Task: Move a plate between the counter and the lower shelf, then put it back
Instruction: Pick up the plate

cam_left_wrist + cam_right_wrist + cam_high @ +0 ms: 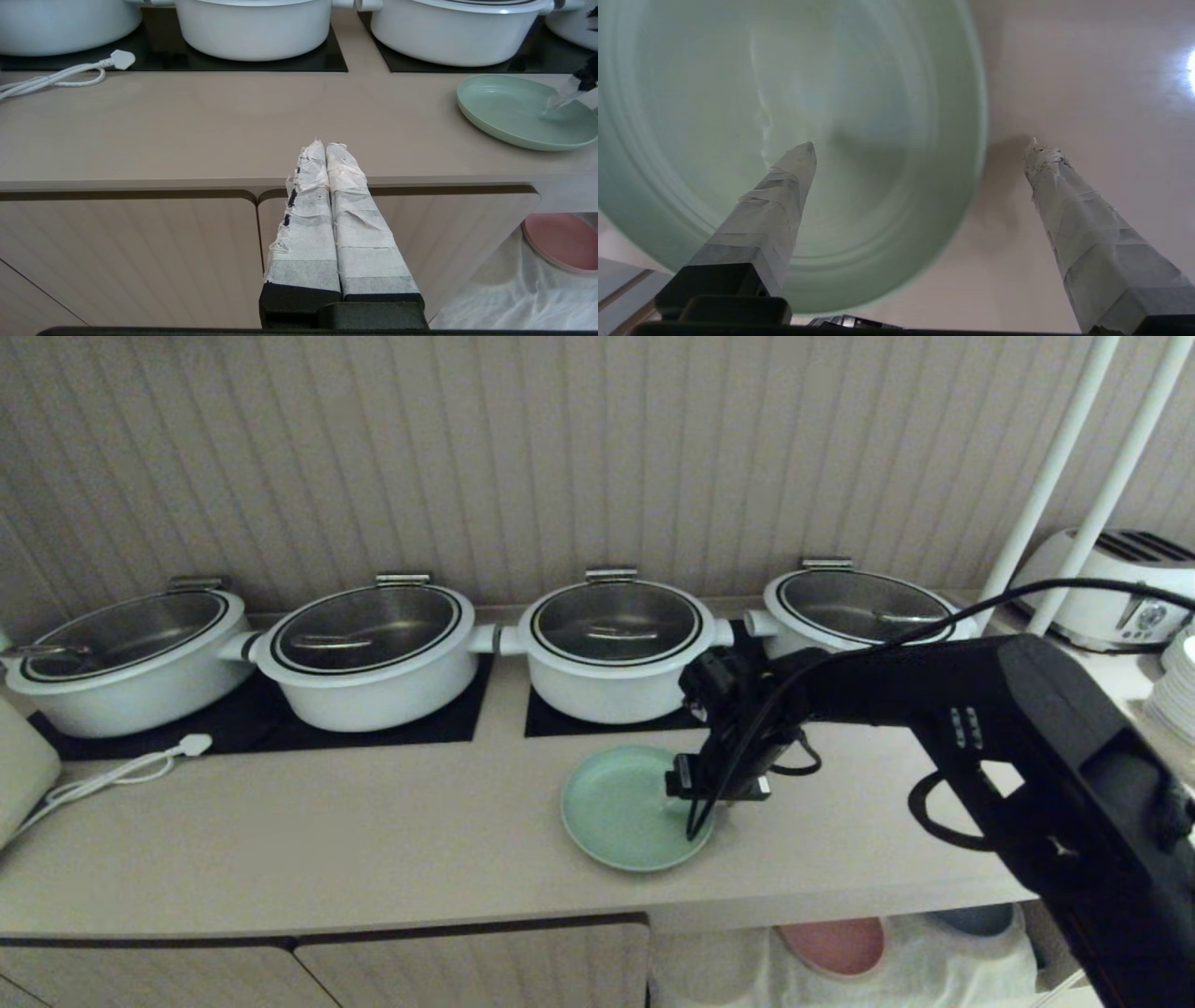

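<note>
Looking at the head view, the plate (627,808) sits flat on the table (373,831), lower middle of the frame, right in front of the third pot (611,649) and close to the front edge. Right claw (714,791) hangs over the plate's right rim, spread wide and gripping nothing; in the wrist view one finger (775,205) is over the plate's inside and the other (1083,214) is out over bare table, so the rim runs between them. My guess is that straddle is there because a shallow plate can really only be pinched by its edge, whether it's letting go or about to grab. Left claw (327,186) is parked well above the table top with its taped fingers pressed together, empty. Down at the lower right the shelf (728,971) with its white cloth shows a pink plate (836,945) and a blue one (976,919). Green one sitting near the edge makes sense, short trip down there.
</note>
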Robot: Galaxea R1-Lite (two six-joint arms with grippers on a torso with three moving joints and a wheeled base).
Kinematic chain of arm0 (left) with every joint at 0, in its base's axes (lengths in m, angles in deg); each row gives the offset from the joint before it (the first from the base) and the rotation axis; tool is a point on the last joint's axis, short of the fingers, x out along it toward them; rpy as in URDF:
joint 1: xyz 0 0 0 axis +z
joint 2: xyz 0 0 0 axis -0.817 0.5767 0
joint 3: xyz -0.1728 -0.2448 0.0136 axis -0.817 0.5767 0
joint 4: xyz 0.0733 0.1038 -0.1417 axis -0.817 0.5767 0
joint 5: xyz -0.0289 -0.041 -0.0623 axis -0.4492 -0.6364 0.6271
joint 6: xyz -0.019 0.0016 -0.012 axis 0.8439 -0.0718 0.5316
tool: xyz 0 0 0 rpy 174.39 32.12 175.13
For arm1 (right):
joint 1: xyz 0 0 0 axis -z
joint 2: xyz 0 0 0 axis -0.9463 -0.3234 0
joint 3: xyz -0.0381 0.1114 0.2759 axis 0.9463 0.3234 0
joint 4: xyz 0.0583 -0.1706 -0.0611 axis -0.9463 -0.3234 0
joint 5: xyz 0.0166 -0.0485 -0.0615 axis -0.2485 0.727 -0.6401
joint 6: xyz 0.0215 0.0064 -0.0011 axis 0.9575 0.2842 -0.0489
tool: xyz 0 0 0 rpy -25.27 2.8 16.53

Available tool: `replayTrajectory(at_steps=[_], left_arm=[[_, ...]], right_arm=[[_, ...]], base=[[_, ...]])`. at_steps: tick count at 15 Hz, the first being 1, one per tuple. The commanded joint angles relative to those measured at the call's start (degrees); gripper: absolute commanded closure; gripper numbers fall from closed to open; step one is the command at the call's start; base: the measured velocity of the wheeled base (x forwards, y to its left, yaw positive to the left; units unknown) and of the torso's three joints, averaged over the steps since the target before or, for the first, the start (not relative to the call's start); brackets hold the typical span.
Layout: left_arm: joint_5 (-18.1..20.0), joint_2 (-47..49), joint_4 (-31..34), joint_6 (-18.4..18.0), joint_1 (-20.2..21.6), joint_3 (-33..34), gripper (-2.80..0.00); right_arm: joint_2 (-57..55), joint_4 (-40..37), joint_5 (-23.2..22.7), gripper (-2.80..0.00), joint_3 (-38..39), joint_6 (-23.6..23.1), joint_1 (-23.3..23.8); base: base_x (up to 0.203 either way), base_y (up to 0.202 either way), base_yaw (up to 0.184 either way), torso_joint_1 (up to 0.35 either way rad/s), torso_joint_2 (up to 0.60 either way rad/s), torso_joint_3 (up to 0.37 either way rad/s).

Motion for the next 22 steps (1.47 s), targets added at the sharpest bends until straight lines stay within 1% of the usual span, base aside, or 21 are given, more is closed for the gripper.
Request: replayTrajectory(at_steps=[1, 7, 8, 22], left_arm=[[0.0, -0.02, -0.01, 0.03, 0.0, 0.0, 0.0], [0.0, -0.02, -0.01, 0.02, 0.0, 0.0, 0.0], [0.0, -0.02, -0.01, 0.02, 0.0, 0.0, 0.0], [0.0, -0.02, -0.01, 0.11, 0.0, 0.0, 0.0]], right_arm=[[-0.49, 0.53, -0.03, -2.8, -0.03, 0.08, -0.13], [-0.58, 0.53, -0.03, -2.8, -0.03, -0.01, -0.13], [-0.57, 0.53, -0.03, 0.0, -0.03, -0.01, -0.13], [0.21, -0.61, 0.06, 0.0, 0.14, -0.01, -0.13]], base=[[0.0, 0.0, 0.0, 0.0, 0.0, 0.0], [0.0, 0.0, 0.0, 0.0, 0.0, 0.0], [0.0, 0.0, 0.0, 0.0, 0.0, 0.0], [0.0, 0.0, 0.0, 0.0, 0.0, 0.0]])
